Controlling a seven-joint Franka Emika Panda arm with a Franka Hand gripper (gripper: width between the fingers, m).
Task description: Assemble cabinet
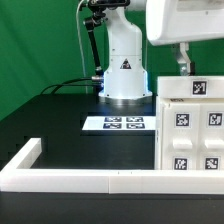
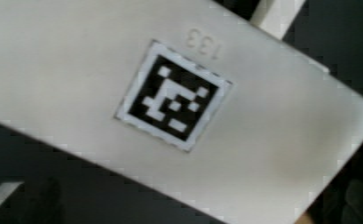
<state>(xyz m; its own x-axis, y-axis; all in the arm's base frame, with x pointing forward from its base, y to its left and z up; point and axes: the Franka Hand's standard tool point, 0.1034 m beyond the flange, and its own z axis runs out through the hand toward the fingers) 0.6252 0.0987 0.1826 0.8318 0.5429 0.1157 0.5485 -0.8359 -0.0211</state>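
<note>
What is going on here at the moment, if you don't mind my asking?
The robot arm is partway through putting a cabinet together. The robot's white hand is up in the air at the top of the exterior view, above the white cabinet body resting on the black table on the exterior view's right. The wrist view is filled by a white tagged surface, and the gripper is open. The marker board lies flat in front of the robot's base, and a white rim bar runs along the table's near edge.

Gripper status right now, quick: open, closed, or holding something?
End effector: open. The wrist view is filled by a tagged white panel close to the camera.
</note>
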